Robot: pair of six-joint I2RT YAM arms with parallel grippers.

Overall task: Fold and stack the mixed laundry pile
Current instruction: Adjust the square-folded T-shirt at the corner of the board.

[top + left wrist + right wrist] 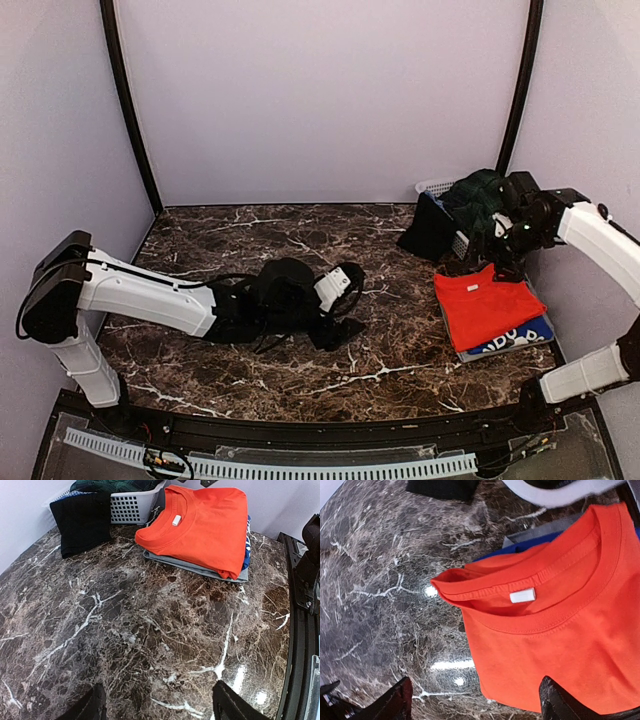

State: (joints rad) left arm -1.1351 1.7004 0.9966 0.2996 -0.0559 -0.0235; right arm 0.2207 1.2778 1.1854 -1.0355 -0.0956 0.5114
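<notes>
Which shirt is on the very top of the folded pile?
The bright orange-red T-shirt, with its white neck label showing. The blue T-shirt with white print lies underneath it, and only its edge peeks out.

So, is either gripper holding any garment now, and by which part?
Nothing is held. The left gripper and the right gripper are both open and empty.

There are two robot arms [150, 295], one white basket [129, 507], three folded garments, a red-orange T-shirt [488, 305], a royal blue T-shirt [515, 340] and a grey garment, and seemingly three loose garments: a black garment [82, 522], a green tartan skirt [480, 195] and a pale blue shirt [64, 495].
</notes>
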